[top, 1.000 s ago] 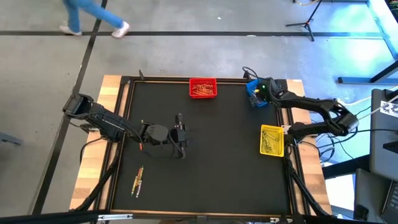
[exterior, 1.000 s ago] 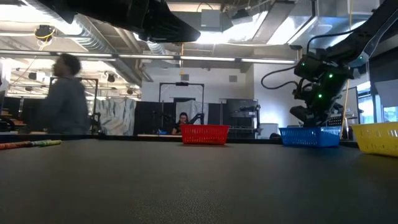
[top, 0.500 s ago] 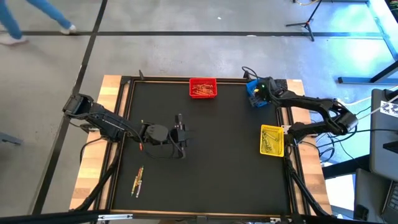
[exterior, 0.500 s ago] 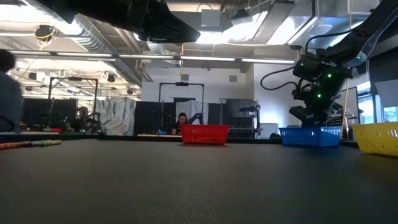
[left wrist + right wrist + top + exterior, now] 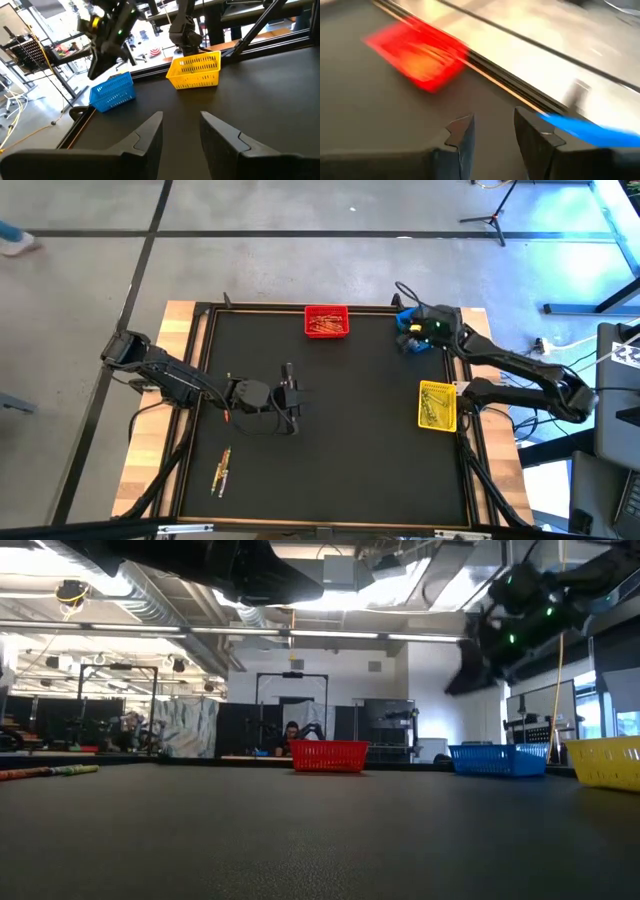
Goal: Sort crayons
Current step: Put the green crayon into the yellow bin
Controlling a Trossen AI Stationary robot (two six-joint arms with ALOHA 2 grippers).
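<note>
A small bunch of loose crayons lies flat on the black mat near the table's near left corner; it also shows in the low view. More crayons lie in the red bin and the yellow bin. My left gripper hovers over the mat's left middle, open and empty, as its wrist view shows. My right gripper is open and empty, raised high above the blue bin at the far right; its wrist view shows the gap between the fingers.
The red bin stands at the far edge's middle, the blue bin at the far right corner, partly under my right arm, and the yellow bin along the right edge. The dark mat's middle is bare. People show in the room beyond.
My right gripper has risen from just over the blue bin to well above it and has tipped, its arm stretching out toward the right. My left arm has kept still. A person has walked out of view beyond the table.
</note>
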